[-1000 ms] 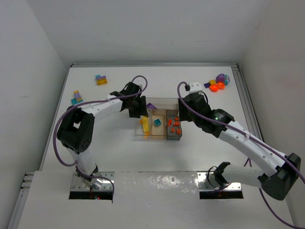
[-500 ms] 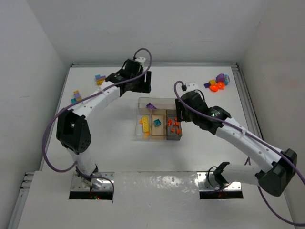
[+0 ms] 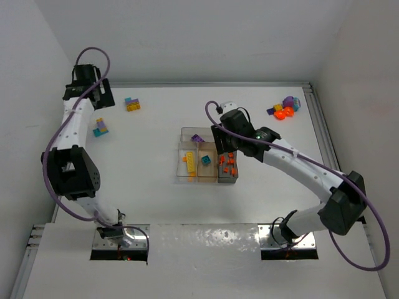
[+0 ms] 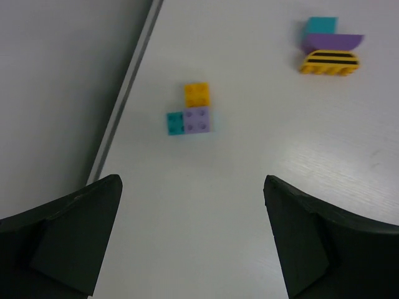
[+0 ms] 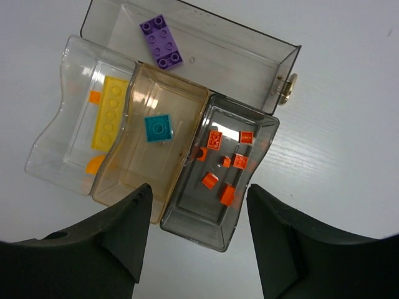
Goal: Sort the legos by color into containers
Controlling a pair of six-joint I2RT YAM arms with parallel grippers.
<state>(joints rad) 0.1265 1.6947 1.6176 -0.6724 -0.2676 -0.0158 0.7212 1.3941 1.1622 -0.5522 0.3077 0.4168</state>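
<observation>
While hovering wide open and empty over the yellow, teal and purple lego cluster (image 4: 192, 112), well apart to the left of the tray (image 5: 230, 50), bring the left gripper (image 4: 192, 180) straight down, centred on one piece only. Pinch across flat sides and twist gently, since the pieces look possibly joined. Drop yellow beside the yellow brick (image 5: 111, 112) in the tray's clear section. Shift the right gripper (image 5: 198, 190), parted around nothing directly above the tray, aside first.
</observation>
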